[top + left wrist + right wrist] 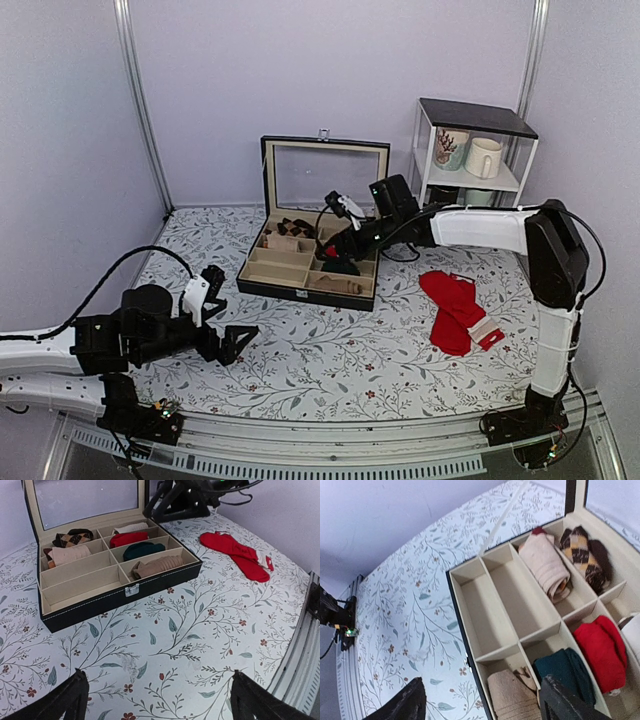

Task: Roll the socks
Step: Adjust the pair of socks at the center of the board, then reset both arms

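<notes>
Cropped at the bottom of the right wrist view, the tan ribbed sock roll sits in a corner compartment of the black divided box under the splayed right gripper; the left gripper gapes over open floral tabletop.

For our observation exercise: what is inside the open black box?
Six sock rolls: brown argyle, pale pink, cream, red, dark green, tan ribbed. Two compartments empty. Beneath the rolls is covered.

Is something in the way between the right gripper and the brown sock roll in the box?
Nothing visible is. The right gripper hangs open above the tan sock roll, which lies in a corner compartment of the box. The green roll sits in the next compartment, not in the way.
</notes>
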Motion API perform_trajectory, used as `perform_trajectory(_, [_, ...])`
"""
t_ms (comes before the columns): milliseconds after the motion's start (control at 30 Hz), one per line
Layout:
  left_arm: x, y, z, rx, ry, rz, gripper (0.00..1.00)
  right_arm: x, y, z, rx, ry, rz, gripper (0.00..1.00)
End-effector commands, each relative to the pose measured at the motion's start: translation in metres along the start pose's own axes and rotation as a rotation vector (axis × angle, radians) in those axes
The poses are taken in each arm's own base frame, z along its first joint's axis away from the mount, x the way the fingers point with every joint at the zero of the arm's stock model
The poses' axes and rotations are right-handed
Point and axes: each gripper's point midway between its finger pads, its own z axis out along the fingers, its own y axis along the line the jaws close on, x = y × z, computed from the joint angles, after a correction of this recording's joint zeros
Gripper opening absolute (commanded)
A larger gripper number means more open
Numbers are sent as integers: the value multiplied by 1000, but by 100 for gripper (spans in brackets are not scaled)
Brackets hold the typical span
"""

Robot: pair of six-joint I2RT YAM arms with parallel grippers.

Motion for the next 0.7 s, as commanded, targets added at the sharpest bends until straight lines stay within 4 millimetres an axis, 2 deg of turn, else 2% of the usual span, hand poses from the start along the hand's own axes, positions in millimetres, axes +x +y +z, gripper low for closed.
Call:
perform_trajectory(0, [-3, 8, 1, -36, -8, -19, 99, -56, 13, -37, 39, -141, -48, 86])
perform_trajectory(100, [-3, 10, 2, -49, 0, -20, 99, -57, 6, -56, 137, -162, -26, 93])
perform_trajectory(167, [-4, 11, 4, -52, 5, -19, 99, -56, 2, -74, 200, -196, -4, 97])
perform_trajectory(267, [-4, 11, 7, -56, 18, -15, 99, -54, 7, -109, 258, -261, 22, 100])
perform_trajectory(467, [-8, 13, 10, -62, 20, -22, 99, -7, -19, -141, 475, -217, 199, 100])
perform_trajectory(667, [-16, 12, 10, -53, 2, -20, 100, 30, -25, -157, 549, -204, 299, 100])
